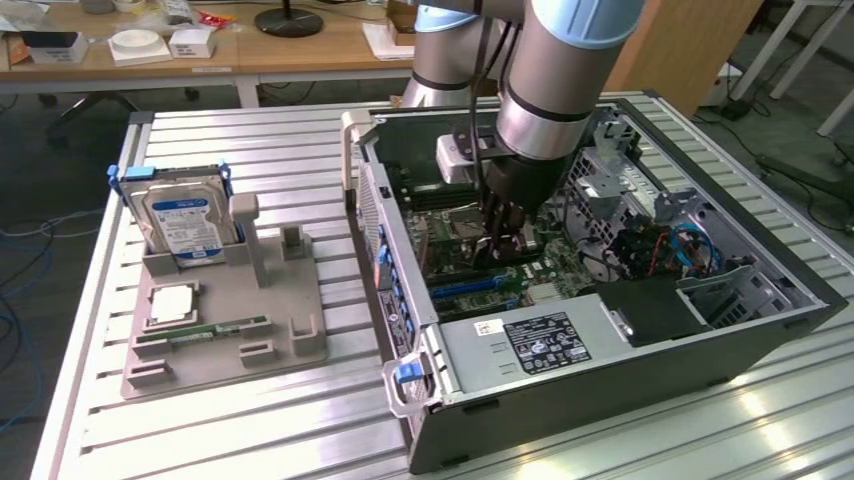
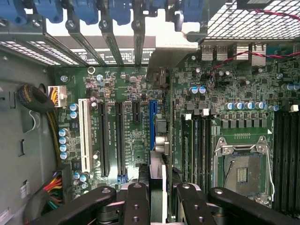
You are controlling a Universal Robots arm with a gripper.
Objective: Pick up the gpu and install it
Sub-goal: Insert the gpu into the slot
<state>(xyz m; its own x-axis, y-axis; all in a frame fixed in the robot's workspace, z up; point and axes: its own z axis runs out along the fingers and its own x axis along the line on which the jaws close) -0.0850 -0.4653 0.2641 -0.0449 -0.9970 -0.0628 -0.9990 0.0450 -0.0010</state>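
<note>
Between the fingers (image 2: 136, 201) of my gripper (image 2: 158, 202) the gpu (image 2: 157, 180) shows edge-on as a thin dark card, with its silvery end bracket (image 2: 171, 51) towards the case's rear slot openings. The gripper is shut on it. The card hangs just above the motherboard (image 2: 136, 93), roughly in line with the blue expansion slot (image 2: 152, 122); I cannot tell whether it touches the slot. In the exterior view the gripper (image 1: 505, 238) reaches down into the open computer case (image 1: 747, 330), and the dark gpu (image 1: 518, 262) sits low over the board beneath it.
Black expansion slots (image 2: 102, 140) and a white one (image 2: 85, 136) lie beside the blue slot; the processor socket (image 2: 241, 173) is on the other side. A power supply (image 1: 534, 345) fills the case's near end. Outside, a grey holder (image 1: 227, 330) carries a hard drive (image 1: 187, 225) and a memory stick (image 1: 220, 328).
</note>
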